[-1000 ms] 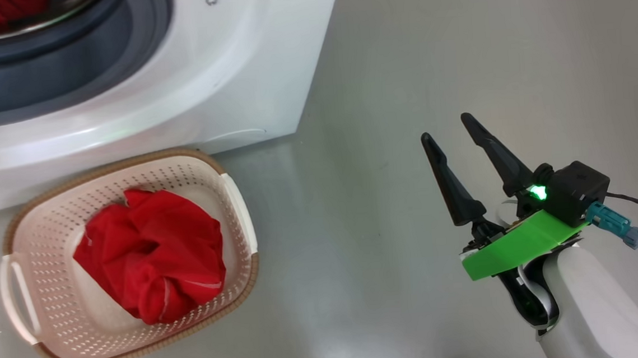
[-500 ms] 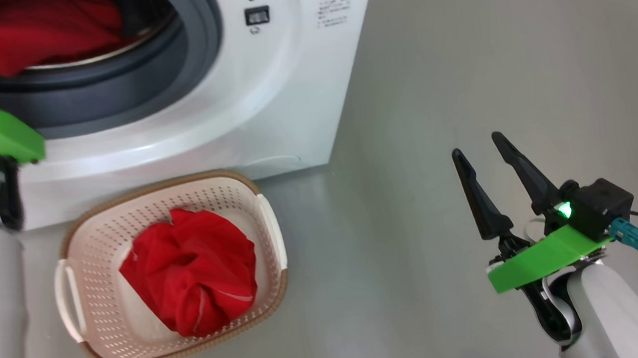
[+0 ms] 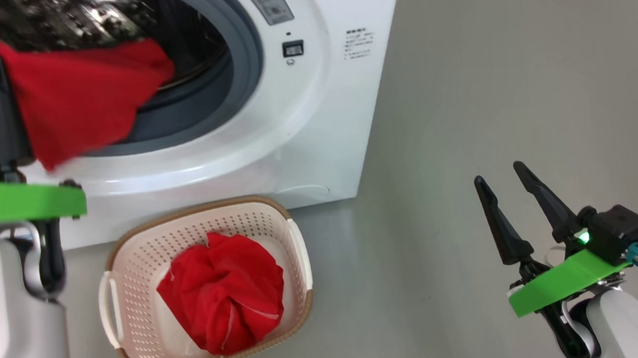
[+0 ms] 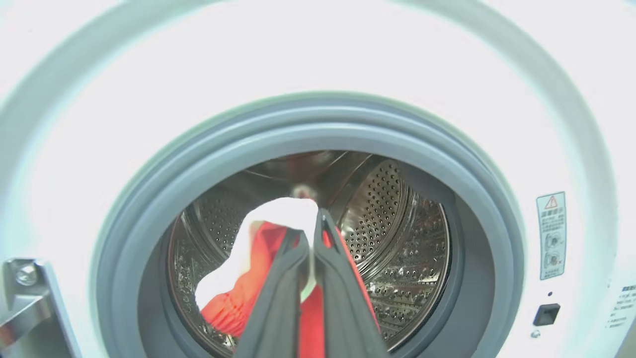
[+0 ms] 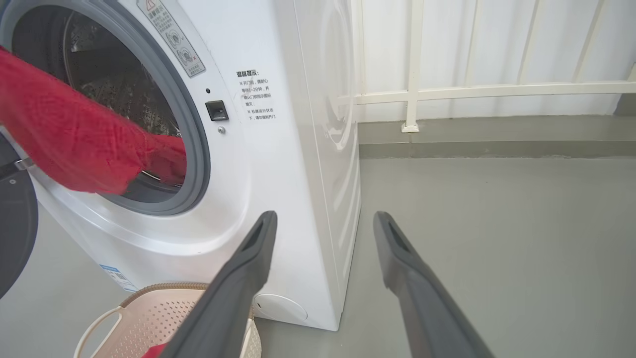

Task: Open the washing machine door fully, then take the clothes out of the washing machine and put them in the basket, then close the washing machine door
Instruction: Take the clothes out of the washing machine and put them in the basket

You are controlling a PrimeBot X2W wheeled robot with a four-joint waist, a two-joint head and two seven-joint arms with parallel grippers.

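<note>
While the white front-loading washing machine [image 3: 303, 118] stands with its mouth open, the risk sits mostly at its grey rubber gasket [image 3: 244, 77]. The held red garment [image 3: 78, 111] drapes out over that lip with its tail inside the steel drum [image 4: 397, 238]. I reckon a fold could drag or catch there if it is pulled low across the rubber.

The glossy black door [image 5: 15, 223], of which I see just a dark edge, is swung out to one side, and cloth swinging wide could brush it.

The cream basket [image 3: 134, 259] stands on the grey floor [image 3: 458, 79] just in front of the machine, below the opening, with a bunched red garment [image 3: 226, 303] already in it. It is small and the piece in hand is broad. A careless release may leave a hem over the brown rim or on the floor.

The left tool [image 4: 309, 233] is clamped together on the held garment near its white trim, in front of the opening. The bite looks thin, taken at an edge. The cloth's own weight might slide it free before it is above the basket.

The right tool [image 3: 497, 172] hangs well apart to the right, low over the floor, fingers spread and empty.
</note>
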